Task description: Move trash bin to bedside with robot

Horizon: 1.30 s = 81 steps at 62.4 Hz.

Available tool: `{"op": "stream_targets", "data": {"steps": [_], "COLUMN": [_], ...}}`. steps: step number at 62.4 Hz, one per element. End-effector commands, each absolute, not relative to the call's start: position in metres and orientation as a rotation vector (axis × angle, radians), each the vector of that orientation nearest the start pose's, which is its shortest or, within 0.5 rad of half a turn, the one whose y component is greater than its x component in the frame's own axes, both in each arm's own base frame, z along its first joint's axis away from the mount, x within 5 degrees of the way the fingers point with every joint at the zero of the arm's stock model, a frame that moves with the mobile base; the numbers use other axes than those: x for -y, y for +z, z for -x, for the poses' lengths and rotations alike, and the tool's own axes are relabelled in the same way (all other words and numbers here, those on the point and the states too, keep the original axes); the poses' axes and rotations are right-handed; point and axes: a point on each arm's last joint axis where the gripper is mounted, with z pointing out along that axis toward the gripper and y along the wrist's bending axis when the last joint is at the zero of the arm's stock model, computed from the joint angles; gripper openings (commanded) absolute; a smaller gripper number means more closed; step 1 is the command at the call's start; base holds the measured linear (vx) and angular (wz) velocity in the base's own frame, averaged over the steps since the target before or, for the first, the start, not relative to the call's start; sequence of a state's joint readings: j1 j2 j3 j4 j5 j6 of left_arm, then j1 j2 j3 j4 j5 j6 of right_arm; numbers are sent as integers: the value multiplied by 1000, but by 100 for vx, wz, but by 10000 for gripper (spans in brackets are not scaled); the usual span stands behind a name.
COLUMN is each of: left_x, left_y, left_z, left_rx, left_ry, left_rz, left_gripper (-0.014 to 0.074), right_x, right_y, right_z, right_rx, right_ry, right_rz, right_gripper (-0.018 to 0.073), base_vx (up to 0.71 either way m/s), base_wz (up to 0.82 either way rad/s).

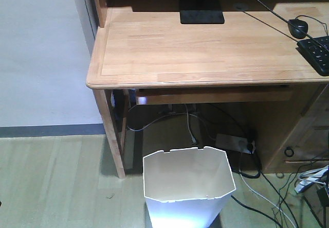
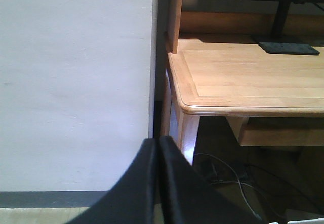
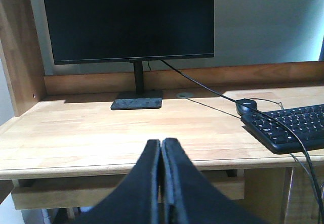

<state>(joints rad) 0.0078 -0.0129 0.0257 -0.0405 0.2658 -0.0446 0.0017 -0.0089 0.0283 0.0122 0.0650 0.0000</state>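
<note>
The left tool (image 2: 158, 143) has its two black fingers pressed flat together with nothing between them, and the right tool (image 3: 161, 144) is pinched just as narrow and empty. The left one faces the white wall (image 2: 76, 82) and a corner of the wooden table (image 2: 243, 77), while the right looks across the tabletop at the monitor (image 3: 126, 21), mouse (image 3: 246, 106) and keyboard (image 3: 293, 128). Neither touches the trash bin (image 1: 186, 207), which stands upright on the floor in front of the table, near the table leg (image 1: 115, 135), mouth open and apparently empty. A pale sliver at the lower right of the left wrist view may be its rim, though too little shows to be sure. Behind the bin, under the table, lie a power strip (image 1: 234, 142) and loose cables (image 1: 257, 197). The bin looks thin-walled and light, likely to flex under a squeeze, and its smooth plastic may slip. The sound hold seems to be a pinch over the rim, one finger inside and one outside, close to a cut corner where the wall should be stiffest, and for that a tool must first spread. The bedside shows in no view
</note>
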Motion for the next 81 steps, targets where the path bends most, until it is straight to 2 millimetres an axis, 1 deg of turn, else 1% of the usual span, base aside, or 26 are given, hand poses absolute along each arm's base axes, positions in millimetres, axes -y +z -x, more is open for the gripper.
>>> {"op": "stream_targets", "data": {"steps": [1,8,19,26,44,51,56,70,76,81], "left_x": [0,0,0,0,0,0,0,0,0,0], "left_y": [182,182,182,182,182,182,182,182,182,182], "left_z": [-56,-56,-56,-56,-56,-56,-56,-56,-56,-56], "left_rx": [-1696,-1696,-1696,-1696,-1696,-1696,-1696,-1696,-1696,-1696], "left_ry": [-72,-72,-72,-72,-72,-72,-72,-72,-72,-72], "left_rz": [80,80,80,80,80,80,80,80,80,80], "left_gripper": [-6,-6,-6,-6,-6,-6,-6,-6,-6,-6], "right_x": [0,0,0,0,0,0,0,0,0,0], "right_y": [205,210,230,245,286,292,292,290,290,290], "right_z": [-56,-55,-58,-65,-94,-102,-105,-107,-107,-107], "right_rx": [-1475,-1461,-1472,-1509,-1631,-1643,-1642,-1654,-1654,-1655], "right_ry": [-7,-8,-11,-13,-14,-14,-13,1,-4,-9], "right_rz": [8,10,13,15,18,18,16,1,7,12], "right_gripper": [-9,-9,-9,-9,-9,-9,-9,-2,15,49], "base_vx": [0,0,0,0,0,0,0,0,0,0], "base_wz": [0,0,0,0,0,0,0,0,0,0]}}
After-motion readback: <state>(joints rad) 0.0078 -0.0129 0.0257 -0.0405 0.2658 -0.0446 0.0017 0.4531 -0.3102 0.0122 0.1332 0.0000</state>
